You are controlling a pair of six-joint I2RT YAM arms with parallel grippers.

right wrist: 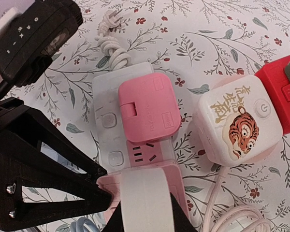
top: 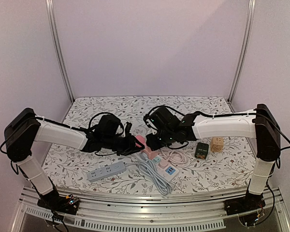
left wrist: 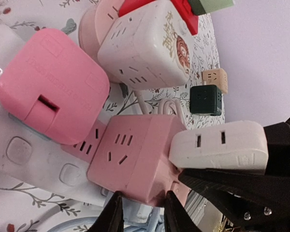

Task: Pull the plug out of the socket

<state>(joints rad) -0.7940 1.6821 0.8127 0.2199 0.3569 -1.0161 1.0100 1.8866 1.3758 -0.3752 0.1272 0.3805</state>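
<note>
A white plug [left wrist: 217, 145] sits in the side of a pink cube socket [left wrist: 135, 154], which rests at the end of a white power strip [right wrist: 106, 121]. My left gripper [left wrist: 141, 205] is shut on the pink cube socket, one black finger on each side of its lower corner. My right gripper [right wrist: 147, 220] is shut on the white plug [right wrist: 147, 203], with its fingers [right wrist: 113, 223] pressed against the plug's two sides. In the top view both grippers meet at the pink cube socket [top: 141, 142] in the middle of the table.
A flat pink adapter [right wrist: 147, 108] is plugged into the same strip. A white tiger-print cube [right wrist: 234, 125] and a red cube [right wrist: 280, 92] stand close behind. A dark green cube [top: 201, 150], a beige cube [top: 217, 143], a second white strip [top: 106, 171] and coiled cable [top: 157, 179] lie nearby.
</note>
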